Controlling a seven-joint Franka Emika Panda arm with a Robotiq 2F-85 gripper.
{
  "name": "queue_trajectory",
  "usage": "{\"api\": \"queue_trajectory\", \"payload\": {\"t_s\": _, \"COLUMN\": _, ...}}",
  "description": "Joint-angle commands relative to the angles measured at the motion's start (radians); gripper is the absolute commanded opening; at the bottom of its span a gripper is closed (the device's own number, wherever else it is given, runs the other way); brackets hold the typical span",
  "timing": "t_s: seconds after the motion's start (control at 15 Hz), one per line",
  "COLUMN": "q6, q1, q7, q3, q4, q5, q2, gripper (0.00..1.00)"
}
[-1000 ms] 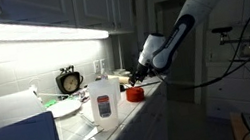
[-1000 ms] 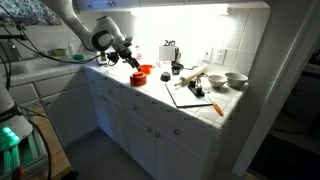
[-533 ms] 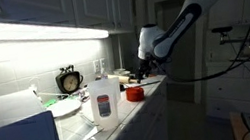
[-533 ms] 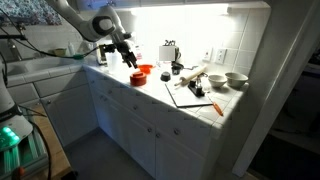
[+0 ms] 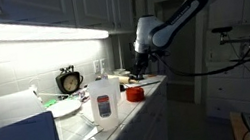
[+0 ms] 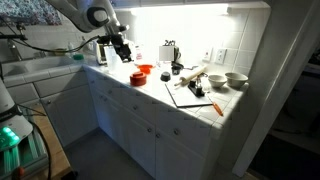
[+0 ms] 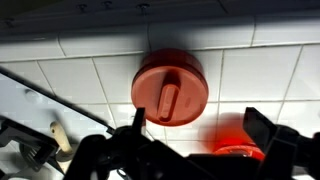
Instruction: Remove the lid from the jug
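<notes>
The jug [image 5: 102,99], translucent white with a dark-and-red label, stands upright on the tiled counter, and no red cap sits on its top. The red lid [image 5: 135,94] lies on the counter beside it, apart from the jug; it also shows in an exterior view [image 6: 139,79]. My gripper [image 5: 141,69] hangs above and behind the lid, open and empty; it also shows in an exterior view [image 6: 124,52]. In the wrist view my fingers [image 7: 200,125] are spread wide over the white tiles, with the blurred red lid [image 7: 240,152] below them.
A wider round red piece with a raised bar [image 7: 170,87] lies on the tiles next to the lid. A black clock [image 5: 68,81] and white plates [image 5: 65,108] stand behind the jug. A cutting board with utensils [image 6: 195,92] and bowls [image 6: 236,79] lie further along.
My gripper has risen from just above the red lid and drawn back from the wall, empty. The lid and the jug have stayed in place.
</notes>
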Motion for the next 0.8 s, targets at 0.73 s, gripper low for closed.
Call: {"api": "queue_trajectory", "payload": {"t_s": 0.73, "q6": -0.058, "q1": -0.081, "q7": -0.219, "q3": 0.148, "q4": -0.004, "q5": 0.252, "q2": -0.071, "gripper": 1.00}}
